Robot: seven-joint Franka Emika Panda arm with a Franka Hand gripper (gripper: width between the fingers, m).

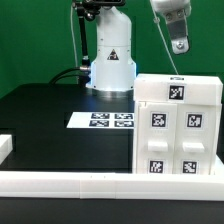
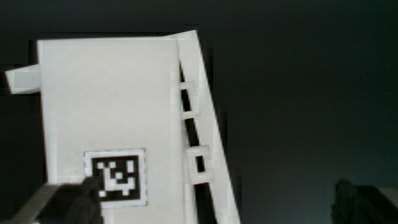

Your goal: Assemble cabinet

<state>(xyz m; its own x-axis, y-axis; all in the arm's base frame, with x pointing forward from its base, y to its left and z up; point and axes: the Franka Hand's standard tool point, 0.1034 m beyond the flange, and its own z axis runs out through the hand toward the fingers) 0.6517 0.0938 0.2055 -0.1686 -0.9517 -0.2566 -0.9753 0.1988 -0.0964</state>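
A green backdrop stands behind a black table (image 1: 40, 110) whose near edge is bounded by a long low white rail (image 1: 70, 182); the marker board (image 1: 103, 120) lies flat on the table before the arm's white base (image 1: 112, 65). The cabinet (image 1: 178, 125), the largest white box in view, stands upright at the exterior view's right, just behind the rail, its tagged faces toward the camera. The gripper (image 1: 178, 44) hangs in the air above the cabinet's top, apart from it, with the wrist entering from the upper edge of the exterior view and the fingers pointing downward. The wrist view looks down on the cabinet (image 2: 125, 110), showing one tagged panel and a stepped row of ledges along one side; two dark fingertips show at the picture's lower corners, so the fingers are apart, and nothing appears to be held between them. The cabinet looks largely put together, so the step in hand is judged a late one, either an approach to the top or a clearing move above it. A further contact would call for a straight descent, centred over the top edge.
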